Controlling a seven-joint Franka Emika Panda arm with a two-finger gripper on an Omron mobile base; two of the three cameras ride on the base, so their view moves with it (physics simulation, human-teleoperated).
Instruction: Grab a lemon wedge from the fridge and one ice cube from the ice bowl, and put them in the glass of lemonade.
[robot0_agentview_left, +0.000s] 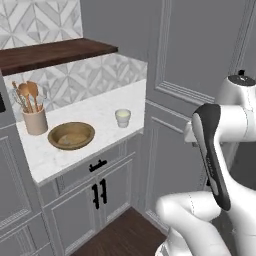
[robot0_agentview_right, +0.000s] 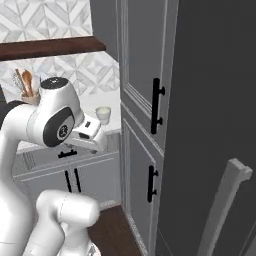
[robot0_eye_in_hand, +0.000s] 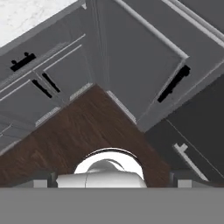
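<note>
The fridge (robot0_agentview_right: 210, 100) is the tall dark grey block at the right, and its doors are closed. Its pale bar handle (robot0_agentview_right: 225, 200) runs down the near door, and in the hand view the fridge (robot0_eye_in_hand: 197, 131) lies at the lower right. The lemon wedge is hidden. The glass of lemonade (robot0_agentview_left: 123, 117) stands near the counter's right end, also seen as a small pale glass (robot0_agentview_right: 103, 113). A brown ice bowl (robot0_agentview_left: 71, 135) sits to its left; I cannot make out what is in it. My gripper (robot0_eye_in_hand: 112, 179) points down at the floor, open and holding nothing, well short of the fridge.
Tall lighter grey cabinets (robot0_agentview_right: 140, 75) with short black handles (robot0_agentview_right: 157, 105) stand between counter and fridge. A utensil crock (robot0_agentview_left: 35, 120) sits at the counter's back left. A dark wooden shelf (robot0_agentview_left: 55, 52) hangs above. Dark wood floor (robot0_eye_in_hand: 87, 131) lies below the hand.
</note>
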